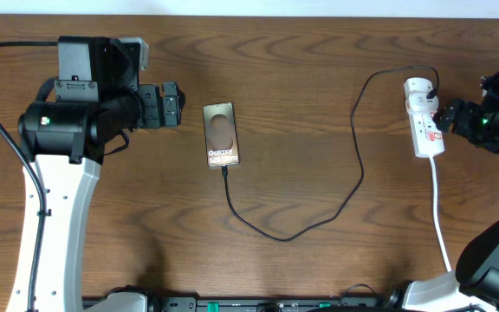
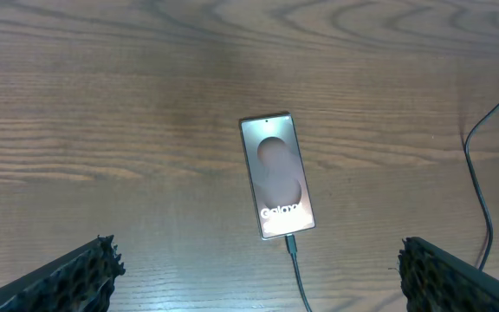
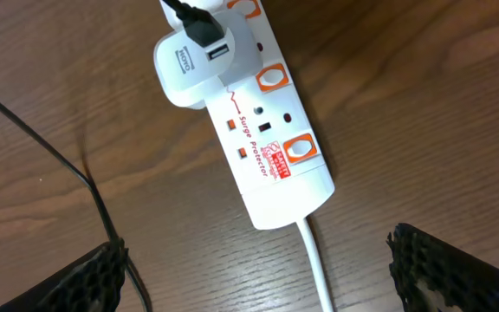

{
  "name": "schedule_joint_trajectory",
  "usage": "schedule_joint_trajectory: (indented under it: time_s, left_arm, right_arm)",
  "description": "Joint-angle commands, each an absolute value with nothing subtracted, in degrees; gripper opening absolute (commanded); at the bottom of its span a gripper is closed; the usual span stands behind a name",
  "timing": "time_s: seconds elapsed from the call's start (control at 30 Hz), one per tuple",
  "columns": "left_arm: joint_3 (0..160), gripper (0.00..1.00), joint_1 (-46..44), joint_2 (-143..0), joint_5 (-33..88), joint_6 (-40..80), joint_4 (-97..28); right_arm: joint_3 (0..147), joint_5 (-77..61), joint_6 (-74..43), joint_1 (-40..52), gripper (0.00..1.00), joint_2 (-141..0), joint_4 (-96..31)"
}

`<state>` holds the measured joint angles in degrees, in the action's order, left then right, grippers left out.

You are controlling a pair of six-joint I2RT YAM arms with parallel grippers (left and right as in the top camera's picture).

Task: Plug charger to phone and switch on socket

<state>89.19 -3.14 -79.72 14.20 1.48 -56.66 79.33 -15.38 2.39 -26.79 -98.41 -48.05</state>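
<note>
My left claw [image 1: 178, 106] is spread wide and holds nothing. It hovers well above the table, to the left of the phone [image 1: 221, 134], not touching it. My right claw [image 1: 444, 121] is likewise spread and empty, raised above the table near the socket [image 1: 424, 126]. It makes no contact, and the arm behind it is cut off at the overhead frame edge.

The phone lies flat, face up, mid-left on the surface [image 1: 319, 69]. In the left wrist view glare washes out most of its lettering. The charger [image 1: 353, 165] meets the phone's lower edge; whether the tip is fully seated I cannot make out.

The cable loops across the wood to a white adapter [image 3: 202, 56] plugged into the socket, covering that outlet. The socket's far end is cut off in the right wrist view. Its red switches [image 3: 297, 149] are visible, their position unreadable. The thick white cord [image 1: 438, 208] leaves its rounded end.
</note>
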Motion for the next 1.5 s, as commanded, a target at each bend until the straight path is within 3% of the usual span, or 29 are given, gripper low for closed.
schedule_joint_trajectory:
  time_s: [0.0, 0.27, 0.43, 0.87, 1.47]
  left_arm:
    - [89.58, 1.00, -2.90, -79.72, 13.65, 1.17, -56.84]
    - [89.58, 1.00, -2.90, -79.72, 13.65, 1.17, -56.84]
    - [89.58, 1.00, -2.90, -79.72, 13.65, 1.17, -56.84]
    - [89.58, 1.00, -2.90, -79.72, 13.65, 1.17, -56.84]
    - [89.58, 1.00, -2.90, -79.72, 13.65, 1.17, -56.84]
  right_arm:
    - [78.83, -13.98, 3.31, -26.96, 0.94, -101.56, -47.59]
    - [78.83, -12.78, 2.63, -29.12, 0.92, -104.95, -43.27]
    - [78.83, -11.66, -4.08, -30.02, 0.77, -107.87, -38.59]
    - [78.83, -11.07, -9.39, -29.82, 0.79, -115.33, -31.05]
    - [78.83, -11.22, -8.03, -26.98, 0.82, -118.85, -26.22]
